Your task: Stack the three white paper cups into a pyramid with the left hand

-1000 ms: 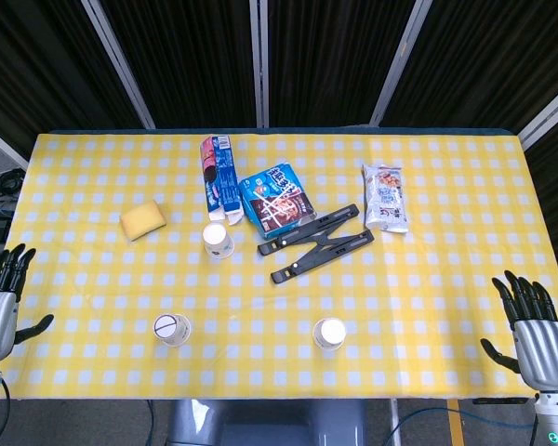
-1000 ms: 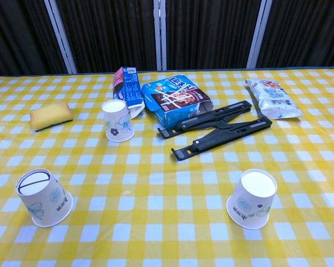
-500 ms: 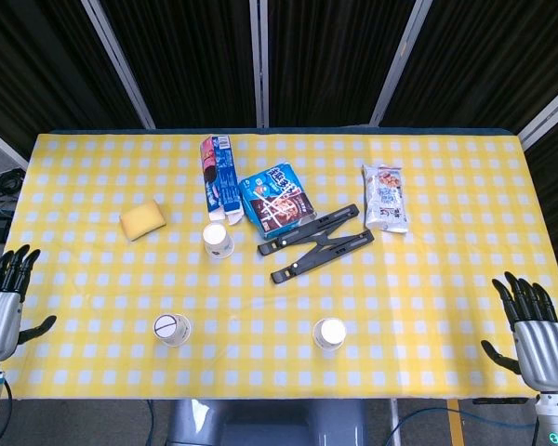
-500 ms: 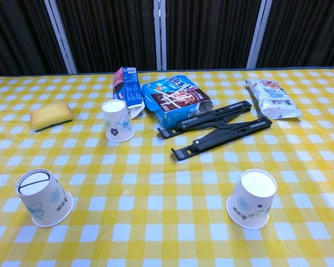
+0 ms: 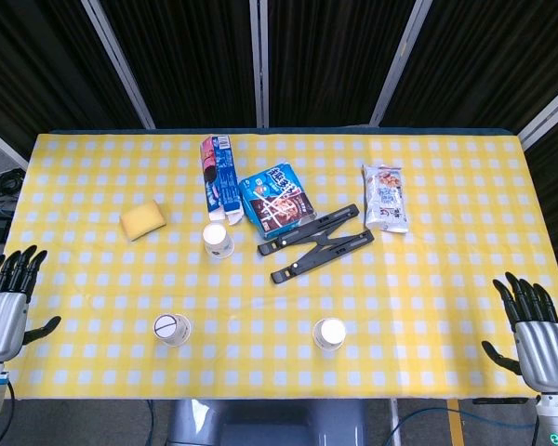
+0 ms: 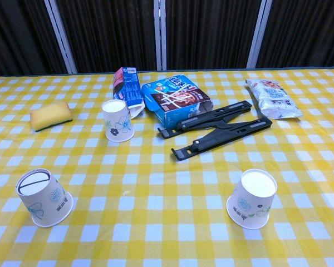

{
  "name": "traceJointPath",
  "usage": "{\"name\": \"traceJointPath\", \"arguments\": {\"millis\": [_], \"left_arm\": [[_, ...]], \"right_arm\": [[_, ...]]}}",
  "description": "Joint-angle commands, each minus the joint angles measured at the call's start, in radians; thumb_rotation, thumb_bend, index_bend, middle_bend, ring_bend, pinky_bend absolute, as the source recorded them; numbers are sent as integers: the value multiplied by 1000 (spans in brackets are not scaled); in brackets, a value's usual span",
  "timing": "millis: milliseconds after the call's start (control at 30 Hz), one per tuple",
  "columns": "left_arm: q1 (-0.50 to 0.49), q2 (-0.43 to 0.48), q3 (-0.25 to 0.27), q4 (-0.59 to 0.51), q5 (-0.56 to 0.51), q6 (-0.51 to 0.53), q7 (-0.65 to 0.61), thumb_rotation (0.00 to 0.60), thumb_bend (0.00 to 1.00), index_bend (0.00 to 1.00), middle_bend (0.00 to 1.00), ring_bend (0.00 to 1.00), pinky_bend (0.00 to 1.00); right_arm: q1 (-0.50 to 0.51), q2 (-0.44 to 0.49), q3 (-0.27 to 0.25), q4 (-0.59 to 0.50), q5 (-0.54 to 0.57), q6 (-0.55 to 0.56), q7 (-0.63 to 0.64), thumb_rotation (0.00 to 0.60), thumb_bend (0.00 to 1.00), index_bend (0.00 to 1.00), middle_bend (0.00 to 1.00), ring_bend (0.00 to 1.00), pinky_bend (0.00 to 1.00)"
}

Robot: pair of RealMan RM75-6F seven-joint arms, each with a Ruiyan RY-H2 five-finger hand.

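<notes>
Yellow-and-white checked cloth covers the tabletop. Three white paper cups sit upside down, well apart, none stacked: near-left cup at the front left, near-right cup at the front centre-right, far cup further back, just in front of the toothpaste box. Near-left cup has a dark line across its base; all carry a small floral print in the chest view.

Left hand hangs off the left edge of the tabletop, fingers spread, holding nothing, well apart from every cup. Right hand sits off the right front corner, fingers also spread, empty. Neither shows in the chest view.

Other items: yellow sponge at the left, blue snack box beside the toothpaste box, black folding stand lying flat mid-table, white snack packet at the right rear.
</notes>
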Motion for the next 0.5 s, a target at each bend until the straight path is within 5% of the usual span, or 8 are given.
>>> {"name": "traceJointPath", "arguments": {"millis": [33,333,500], "left_arm": [[-27,16,28,-22,45,-51,19,600,78,27,0,0,0],[-110,1,59,-83,63,-211,138,600,90,156,0,0,0],[-151,-31,60,-101,38,-284,198,600,186,195,0,0,0]], "right_arm": [[-2,5,2,-3,2,4,7,600,89,0,0,0,0],[-6,14,4,-7,3,10,24,600,89,0,0,0,0],[-6,17,5,-8,3,10,29,600,90,0,0,0,0]]}}
